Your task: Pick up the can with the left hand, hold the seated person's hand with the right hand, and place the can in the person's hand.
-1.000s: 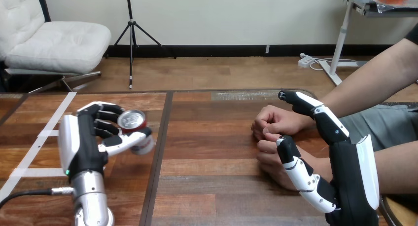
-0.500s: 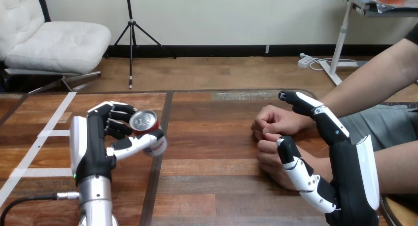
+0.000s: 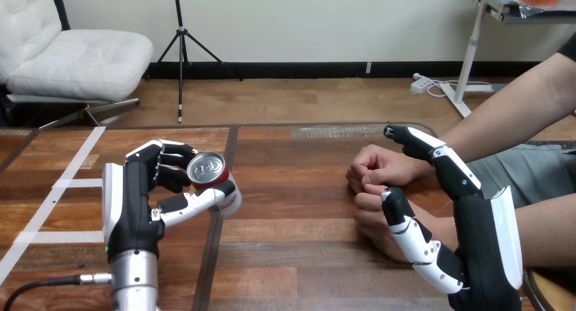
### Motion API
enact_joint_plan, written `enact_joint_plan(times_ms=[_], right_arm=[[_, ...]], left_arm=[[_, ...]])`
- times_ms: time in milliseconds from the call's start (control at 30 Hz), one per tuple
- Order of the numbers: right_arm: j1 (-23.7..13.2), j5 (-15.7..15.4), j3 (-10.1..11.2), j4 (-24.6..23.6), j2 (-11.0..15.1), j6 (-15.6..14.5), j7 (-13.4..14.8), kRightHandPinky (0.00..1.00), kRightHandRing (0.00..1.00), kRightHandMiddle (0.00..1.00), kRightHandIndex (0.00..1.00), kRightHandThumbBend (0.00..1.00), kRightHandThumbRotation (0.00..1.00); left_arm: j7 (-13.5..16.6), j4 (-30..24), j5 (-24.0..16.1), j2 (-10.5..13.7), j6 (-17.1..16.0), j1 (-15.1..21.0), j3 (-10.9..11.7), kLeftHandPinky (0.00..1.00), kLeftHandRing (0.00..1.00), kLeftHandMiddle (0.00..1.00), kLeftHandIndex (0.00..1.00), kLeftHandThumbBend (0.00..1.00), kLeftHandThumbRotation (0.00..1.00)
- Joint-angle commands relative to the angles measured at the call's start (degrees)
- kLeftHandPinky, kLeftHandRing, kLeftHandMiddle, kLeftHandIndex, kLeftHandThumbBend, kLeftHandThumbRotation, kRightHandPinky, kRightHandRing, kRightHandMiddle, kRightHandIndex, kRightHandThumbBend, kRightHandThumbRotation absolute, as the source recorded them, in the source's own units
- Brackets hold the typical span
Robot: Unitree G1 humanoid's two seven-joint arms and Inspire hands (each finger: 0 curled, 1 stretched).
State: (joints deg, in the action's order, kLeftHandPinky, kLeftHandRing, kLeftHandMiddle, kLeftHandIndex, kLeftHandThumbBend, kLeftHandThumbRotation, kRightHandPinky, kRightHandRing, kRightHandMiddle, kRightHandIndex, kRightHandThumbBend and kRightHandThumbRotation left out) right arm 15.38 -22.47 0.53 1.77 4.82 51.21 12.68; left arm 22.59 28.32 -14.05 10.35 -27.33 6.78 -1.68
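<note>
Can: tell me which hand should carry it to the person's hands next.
Left. The left hand grips the can; the right hand stands by the person's hands, carrying nothing.

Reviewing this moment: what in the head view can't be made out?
Can base and most of its side: head view, covered by the left hand.
</note>
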Motion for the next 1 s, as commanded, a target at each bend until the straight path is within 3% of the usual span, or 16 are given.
enact_joint_plan(times_ms=[0,533,567,667,800,867,967], right_arm=[[-2.5,0.1,0.2,-0.8,-0.2,0.5,0.7,0.77,0.81,0.80,0.77,0.46,0.67],[-3.0,1.1,0.4,-1.0,0.5,-0.2,-0.1,0.78,0.81,0.80,0.78,0.47,0.64],[-2.3,-0.7,1.1,-3.4,1.3,-3.0,-1.1,0.77,0.81,0.80,0.78,0.49,0.58],[-0.6,-6.2,3.1,-9.4,3.4,-9.2,-3.6,0.79,0.83,0.84,0.82,0.51,0.59],[0.4,-10.2,4.4,-13.6,4.8,-13.5,-5.6,0.81,0.87,0.88,0.86,0.54,0.57],[1.1,-15.4,5.8,-17.3,6.2,-17.0,-7.3,0.84,0.89,0.91,0.89,0.57,0.52],[1.6,-19.4,6.6,-20.3,7.3,-20.2,-8.6,0.86,0.90,0.92,0.91,0.60,0.47]], left_arm=[[-1.6,-12.8,1.8,-0.9,-4.1,1.6,1.0,0.41,0.43,0.46,0.45,0.75,0.00],[-4.7,-18.3,3.1,-2.8,-5.7,-2.5,1.1,0.42,0.43,0.45,0.44,0.74,0.00],[-5.1,-18.9,3.1,-3.0,-5.9,-3.0,1.1,0.42,0.43,0.45,0.44,0.73,0.00],[-5.6,-20.0,3.0,-3.5,-6.1,-4.0,1.1,0.41,0.43,0.45,0.43,0.73,0.00],[-5.5,-20.8,2.2,-3.8,-5.5,-4.5,1.2,0.40,0.42,0.45,0.43,0.73,0.00],[-5.7,-21.3,2.0,-3.9,-5.4,-4.9,1.2,0.40,0.42,0.45,0.43,0.73,0.00],[-5.8,-21.6,1.8,-4.0,-5.4,-5.1,1.2,0.40,0.42,0.45,0.43,0.73,0.00]])
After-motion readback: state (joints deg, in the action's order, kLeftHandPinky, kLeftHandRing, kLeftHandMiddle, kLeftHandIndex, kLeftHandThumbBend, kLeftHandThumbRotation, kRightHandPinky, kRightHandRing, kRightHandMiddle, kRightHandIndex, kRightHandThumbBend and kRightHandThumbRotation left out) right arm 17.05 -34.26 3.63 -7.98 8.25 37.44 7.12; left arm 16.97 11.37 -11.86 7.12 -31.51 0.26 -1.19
